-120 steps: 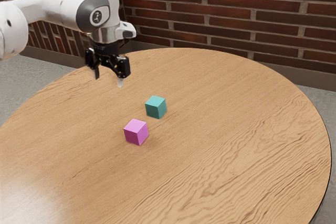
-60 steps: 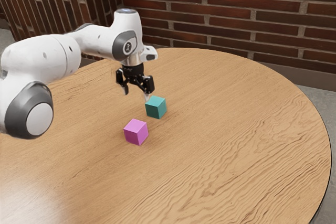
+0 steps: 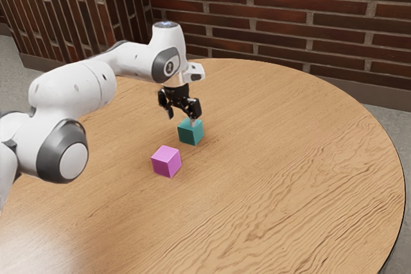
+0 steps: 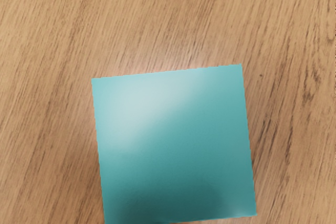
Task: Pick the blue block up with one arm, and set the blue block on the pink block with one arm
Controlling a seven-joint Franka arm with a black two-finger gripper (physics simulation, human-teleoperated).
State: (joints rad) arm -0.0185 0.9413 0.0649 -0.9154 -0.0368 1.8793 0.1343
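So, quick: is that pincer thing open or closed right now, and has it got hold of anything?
Pincer: open, holding nothing, poised just above the blue block.

Rendered indoor room of undetermined kind: red brick wall (image 3: 289,4), grey floor (image 3: 398,123), one round wooden desk (image 3: 289,178).

Light in the exterior view is bright, soft and even. A pale sheen lies on the wooden surface (image 3: 38,242) at the exterior view's lower left corner. The blue block (image 3: 191,132) and the pink block (image 3: 166,161) have lighter tops, darker sides and only faint, short shadows at their bases. The brick wall (image 3: 289,17) is dimmer toward the exterior view's left. In the wrist view 1 whitish glare patch crosses the blue block's top face, and the rest of that face is a deeper shade.
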